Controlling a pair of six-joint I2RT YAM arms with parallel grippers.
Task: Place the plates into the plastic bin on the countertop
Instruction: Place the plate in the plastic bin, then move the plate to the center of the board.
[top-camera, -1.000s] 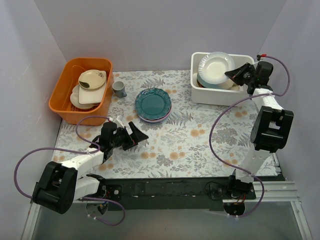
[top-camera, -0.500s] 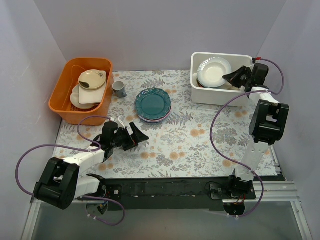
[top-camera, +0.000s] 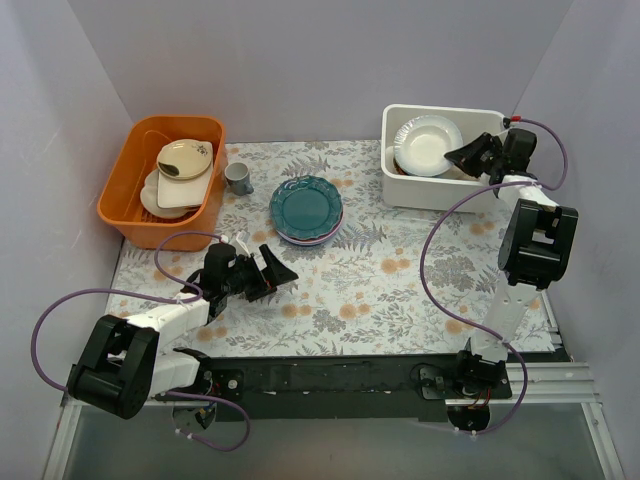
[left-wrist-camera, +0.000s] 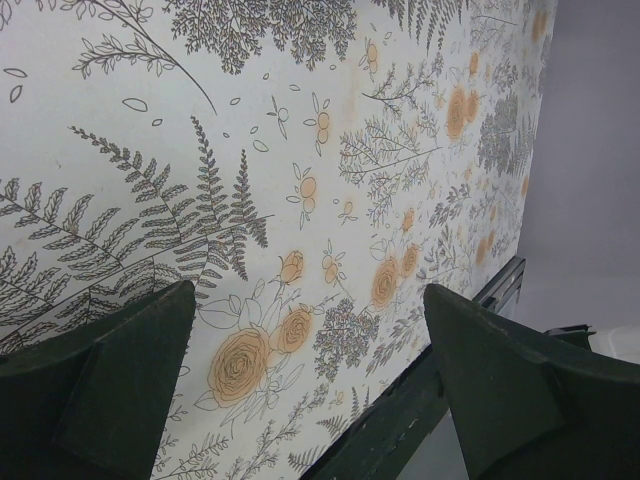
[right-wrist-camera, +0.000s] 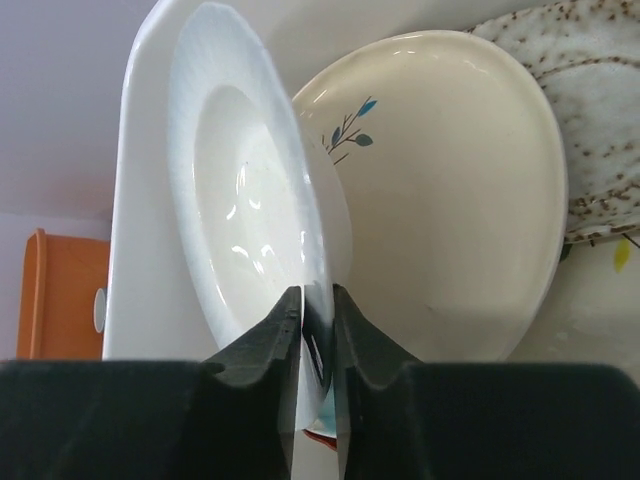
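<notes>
From overhead, the left fingers (top-camera: 273, 264) are spread wide over the desk (top-camera: 400, 280) at 7 o'clock and hold nothing. A teal scalloped plate (top-camera: 306, 205) tops the stack at centre. At 1 o'clock the right fingers (top-camera: 462, 155) meet a light blue plate (top-camera: 428, 143) that stands tilted inside the plastic bin (top-camera: 440, 197).

The left wrist view shows only fern-printed desk between its wide fingers.

The right wrist view adds detail. Its fingers are narrow, one on each side of the blue plate's rim, though whether they press it I cannot tell. A cream leaf-sprig plate (right-wrist-camera: 450, 200) leans just behind.

A second ago the blue plate rode higher, above the bin's rim.
</notes>
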